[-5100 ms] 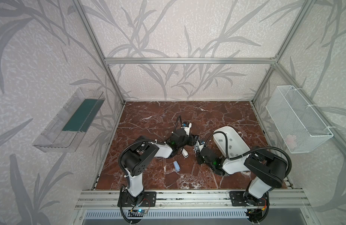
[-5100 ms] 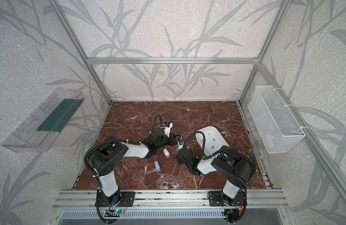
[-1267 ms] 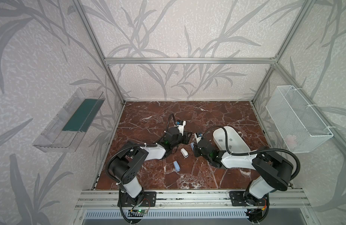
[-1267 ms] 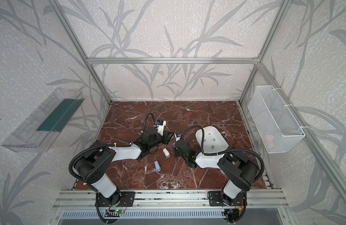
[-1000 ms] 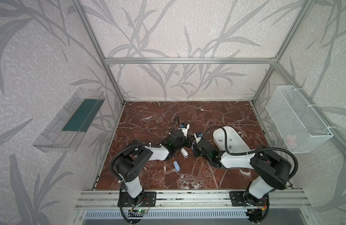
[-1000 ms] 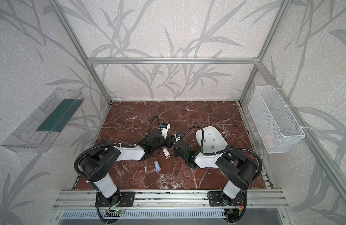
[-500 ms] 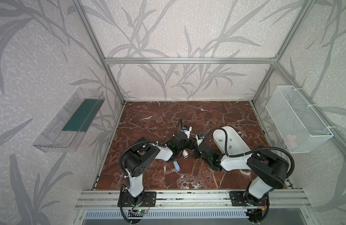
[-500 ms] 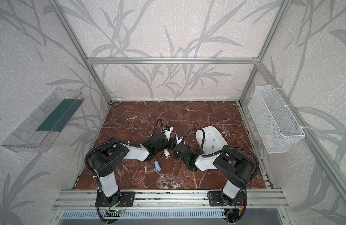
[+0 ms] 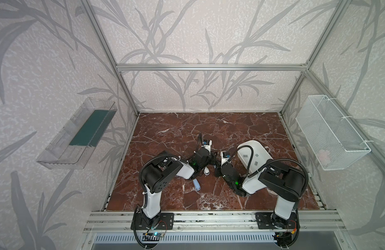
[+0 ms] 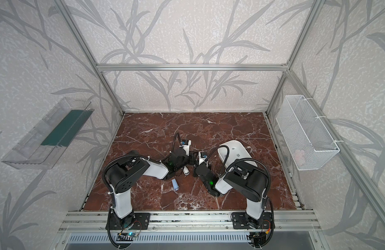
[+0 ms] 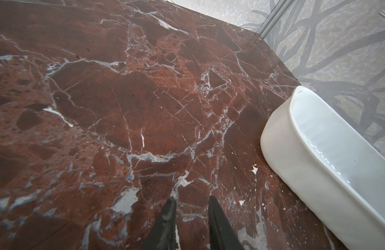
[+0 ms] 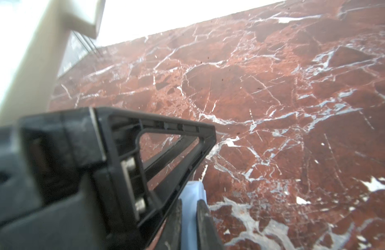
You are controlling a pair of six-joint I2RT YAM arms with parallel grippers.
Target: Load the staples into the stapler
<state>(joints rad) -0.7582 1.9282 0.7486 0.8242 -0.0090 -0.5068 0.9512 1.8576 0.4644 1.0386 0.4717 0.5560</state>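
In the right wrist view my right gripper [image 12: 189, 200] is shut on a pale blue plastic body [image 12: 191, 192], which I take for the stapler. It sticks out a little past the fingertips. A finger [image 12: 187, 138] of the left gripper lies close beside it. In the left wrist view my left gripper [image 11: 191, 199] hangs low over the marble with a narrow gap between its fingertips and nothing visible in it. In both top views the two grippers [image 9: 211, 159] [image 9: 217, 168] meet mid-table and hide the stapler. The staples [image 9: 245, 155] are grey strips in the white tray [image 9: 263, 151].
A small white piece with a dark end [image 9: 206, 171] and a pale blue piece [image 9: 196, 185] lie on the marble in front of the grippers. The tray's wall [image 11: 280, 155] is close to the left gripper. A clear shelf [image 9: 79, 134] and a wire basket [image 9: 330, 134] hang on the side walls.
The left arm has swung right, bringing its gripper up against the right gripper. The right gripper has shifted slightly toward the front. The two loose pieces on the marble have stayed put.
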